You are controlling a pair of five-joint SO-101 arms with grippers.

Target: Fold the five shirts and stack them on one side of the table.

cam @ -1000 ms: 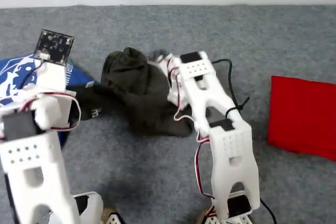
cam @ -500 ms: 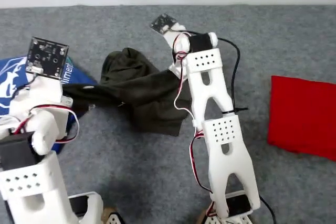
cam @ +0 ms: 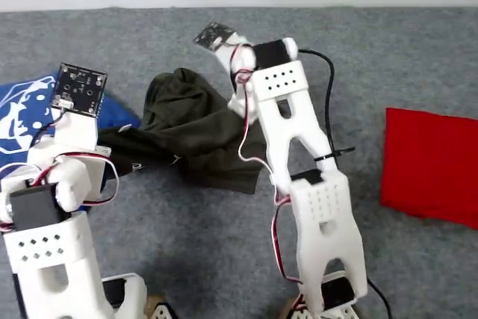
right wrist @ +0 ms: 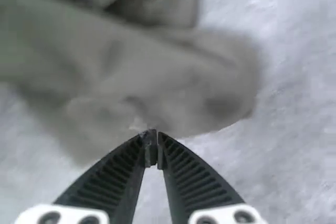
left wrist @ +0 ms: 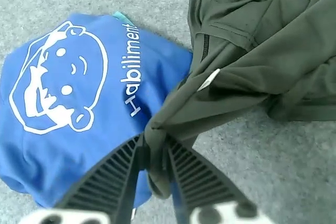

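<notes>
A dark olive shirt (cam: 196, 134) lies crumpled mid-table, stretched between both grippers. My left gripper (left wrist: 155, 153) is shut on a bunched corner of the olive shirt (left wrist: 262, 51), just above a blue printed shirt (left wrist: 68, 103). In the high view the left gripper (cam: 112, 143) sits at the olive shirt's left end, over the blue shirt (cam: 26, 110). My right gripper (right wrist: 150, 142) is shut on a thin edge of the olive shirt (right wrist: 131, 82). From above, the right gripper (cam: 237, 98) is at the shirt's far right side. A folded red shirt (cam: 429, 166) lies at the right.
Grey carpet-like table cover (cam: 373, 57) runs to a white wall at the back. Open cover lies between the olive shirt and the red shirt, and along the front between the two arm bases.
The right arm has risen higher above the table, pulling the olive shirt's edge with it. The shirt now hangs slacker between both grippers. The left arm shifted slightly.
</notes>
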